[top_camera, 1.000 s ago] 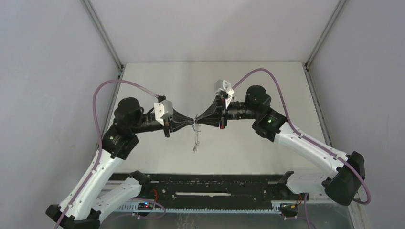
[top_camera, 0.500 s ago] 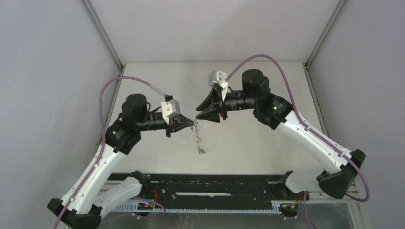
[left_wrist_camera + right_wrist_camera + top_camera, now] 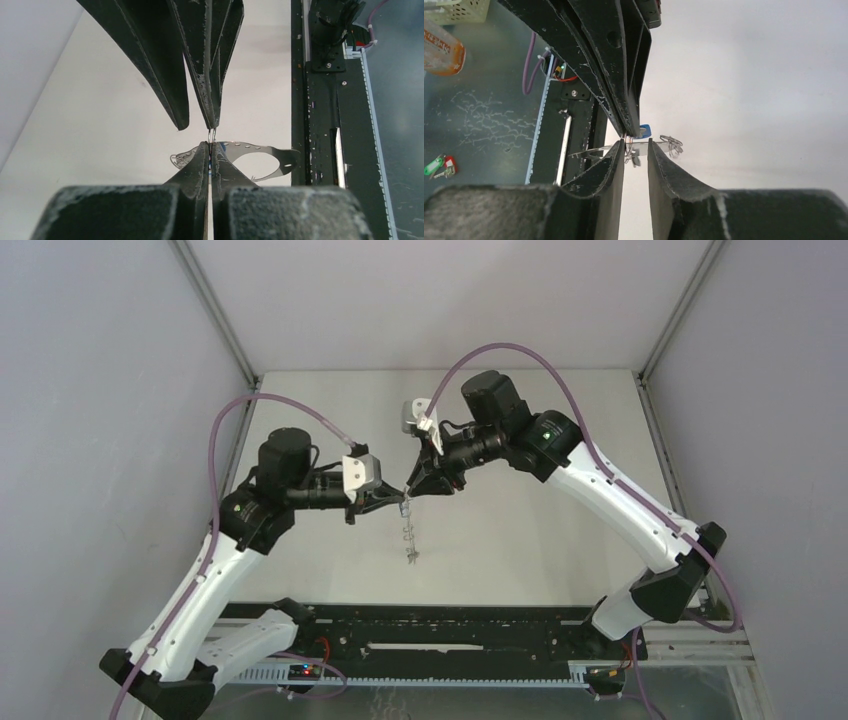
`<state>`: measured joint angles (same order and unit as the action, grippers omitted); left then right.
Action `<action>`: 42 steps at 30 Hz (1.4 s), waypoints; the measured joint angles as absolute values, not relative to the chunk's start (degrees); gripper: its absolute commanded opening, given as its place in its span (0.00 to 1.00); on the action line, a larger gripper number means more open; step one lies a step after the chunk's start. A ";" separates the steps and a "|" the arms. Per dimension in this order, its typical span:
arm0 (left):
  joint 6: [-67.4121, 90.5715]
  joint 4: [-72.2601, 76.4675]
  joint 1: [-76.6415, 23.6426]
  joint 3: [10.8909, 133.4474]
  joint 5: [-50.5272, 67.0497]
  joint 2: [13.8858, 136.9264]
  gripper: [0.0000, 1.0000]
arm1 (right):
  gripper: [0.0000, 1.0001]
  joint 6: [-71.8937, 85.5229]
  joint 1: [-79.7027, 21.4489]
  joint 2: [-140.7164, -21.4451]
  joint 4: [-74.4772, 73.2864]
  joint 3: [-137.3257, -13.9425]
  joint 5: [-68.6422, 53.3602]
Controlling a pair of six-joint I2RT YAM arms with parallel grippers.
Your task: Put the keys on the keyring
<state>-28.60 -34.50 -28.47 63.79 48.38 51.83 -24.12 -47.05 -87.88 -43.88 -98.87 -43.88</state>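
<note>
Beside the keyring [image 3: 260, 148], the right claw [image 3: 634, 146] has let go, jaws part-open and empty; the left claw [image 3: 210, 145] alone stays clamped on its wire, regrip likely.

Robot lab test cell, not a home or shop. Plain grey panel walls [image 3: 100, 390] on 3 sides, joined by bare aluminium posts [image 3: 215, 310], box in a pale desk [image 3: 520, 540]. Left arm [image 3: 215, 570] & right arm [image 3: 620, 500] sit by a black rail [image 3: 450, 625] at the near edge, w/ exposed circuit boards [image 3: 300, 672] & purple cables [image 3: 215, 470] looping to the wrists.
</note>
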 measured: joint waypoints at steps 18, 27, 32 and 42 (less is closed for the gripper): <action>-30.48 -37.10 -28.47 63.99 48.60 52.84 0.00 | 0.36 -25.61 -48.23 -89.78 -47.57 -100.88 -42.02; -30.52 -37.01 -28.51 63.99 48.62 52.82 0.00 | 0.41 -24.45 -47.68 -89.78 -48.42 -101.41 -42.15; -30.96 -36.51 -28.51 63.99 48.10 52.82 0.00 | 0.40 -23.49 -47.11 -89.78 -49.04 -101.78 -44.03; -31.11 -35.99 -28.51 63.99 47.81 52.82 0.00 | 0.29 -22.20 -48.05 -90.52 -48.77 -101.78 -45.04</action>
